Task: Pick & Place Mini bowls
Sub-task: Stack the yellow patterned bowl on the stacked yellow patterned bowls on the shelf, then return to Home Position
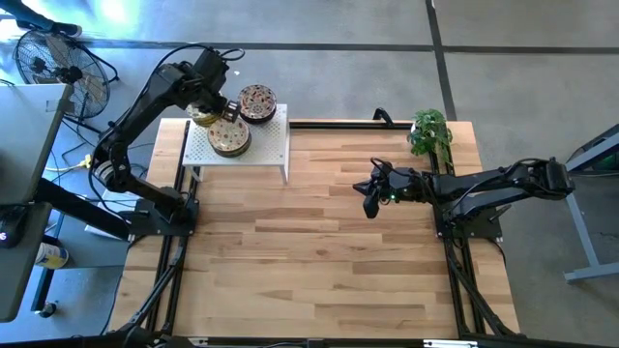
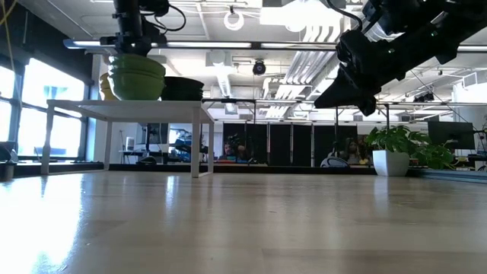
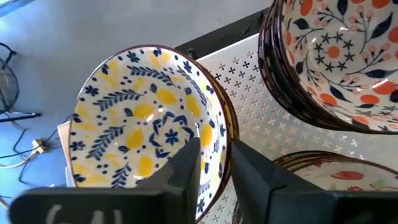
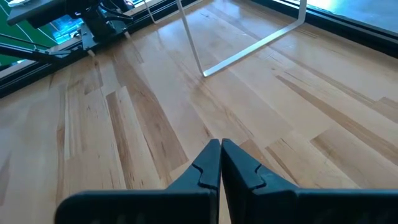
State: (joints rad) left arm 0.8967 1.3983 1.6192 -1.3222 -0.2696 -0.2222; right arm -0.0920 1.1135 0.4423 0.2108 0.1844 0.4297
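A white perforated rack (image 1: 271, 145) at the table's far left carries the mini bowls in three groups: a yellow-and-blue one (image 3: 143, 124), a red-flowered stack (image 3: 336, 56) and a third stack (image 1: 229, 140). My left gripper (image 3: 216, 165) hangs over the rack, pointing steeply down, with a gap between its fingers. One finger stands inside the yellow-and-blue bowl and the other outside its rim. My right gripper (image 1: 369, 205) hovers shut above the bare wood right of centre, holding nothing. My left gripper straddles the near rim (image 3: 219, 140) of the yellow-and-blue bowl from above, one finger (image 3: 186, 165) inside and one (image 3: 252, 177) outside. Whether either finger touches the rim I cannot tell. The bowl sits on the rack among the other bowls.
A potted plant (image 1: 430, 130) stands at the far right corner of the table. The rack's thin legs (image 4: 193, 43) rest on the wood. Wide bare wooden tabletop (image 1: 309, 261) lies between the arms and toward the near edge. A fan (image 1: 48, 58) stands off the table.
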